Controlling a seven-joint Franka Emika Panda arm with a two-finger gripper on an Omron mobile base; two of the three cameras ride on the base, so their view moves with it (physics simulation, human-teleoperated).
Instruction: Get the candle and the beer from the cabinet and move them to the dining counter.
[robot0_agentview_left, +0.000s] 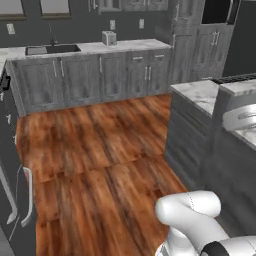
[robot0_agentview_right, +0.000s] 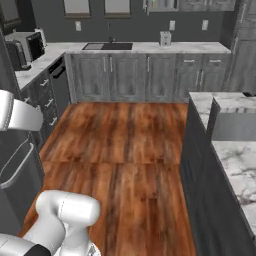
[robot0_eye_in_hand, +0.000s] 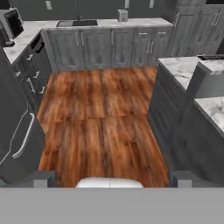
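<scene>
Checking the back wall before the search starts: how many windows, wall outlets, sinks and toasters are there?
Windows: 2
Wall outlets: 3
Sink: 1
Toaster: 1
Total: 7

Kitchen: sink (robot0_agentview_right: 107, 46), marble worktop (robot0_agentview_right: 150, 47), cupboards (robot0_agentview_right: 125, 77).

I count one black sink (robot0_agentview_right: 107, 46), one toaster (robot0_agentview_right: 165, 38), one microwave (robot0_agentview_right: 27, 46), two windows (robot0_agentview_right: 76, 7), three wall outlets (robot0_agentview_right: 172, 25), and one marble island (robot0_agentview_right: 235, 160) beside me.
</scene>
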